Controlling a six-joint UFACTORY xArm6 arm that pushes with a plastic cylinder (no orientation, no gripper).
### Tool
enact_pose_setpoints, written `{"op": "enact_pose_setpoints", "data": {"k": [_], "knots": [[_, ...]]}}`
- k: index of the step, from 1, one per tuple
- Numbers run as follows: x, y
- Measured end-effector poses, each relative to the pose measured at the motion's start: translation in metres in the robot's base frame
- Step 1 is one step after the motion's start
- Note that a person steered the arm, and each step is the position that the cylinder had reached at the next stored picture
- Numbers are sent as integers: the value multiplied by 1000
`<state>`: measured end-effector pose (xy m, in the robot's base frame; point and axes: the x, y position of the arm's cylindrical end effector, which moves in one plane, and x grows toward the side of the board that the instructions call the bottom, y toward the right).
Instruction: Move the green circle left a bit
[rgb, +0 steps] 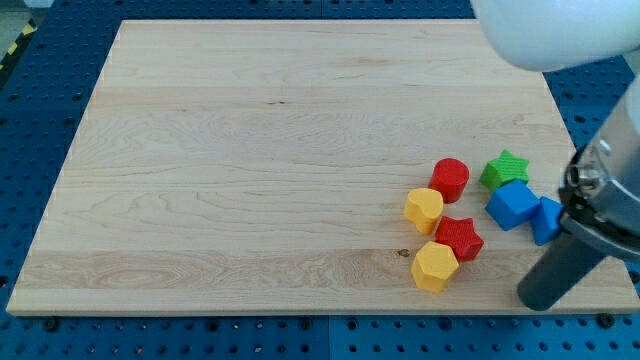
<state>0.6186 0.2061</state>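
No green circle shows in the camera view; the only green block I see is a green star (504, 168) near the board's right edge. My tip (537, 302) rests near the board's bottom right corner. It is below a blue cube (513, 204) and a second blue block (546, 220), which the rod partly hides. It is to the right of a yellow hexagon (434, 266) and touches no block. The arm's body covers the right edge of the view and may hide things behind it.
A red cylinder (450, 178), a yellow block (423, 209) and a red star (459, 238) cluster left of the blue blocks. The wooden board (250, 170) lies on a blue perforated table. The white arm housing (560, 30) fills the view's top right.
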Motion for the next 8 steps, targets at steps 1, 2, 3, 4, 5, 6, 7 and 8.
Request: {"op": "enact_pose_setpoints", "data": {"k": [1, 2, 3, 4, 5, 6, 7, 8], "knots": [[-1, 75], [-1, 90], [-14, 135], [-61, 122], [-100, 77], [-112, 44], [-112, 42], [-106, 73]]}}
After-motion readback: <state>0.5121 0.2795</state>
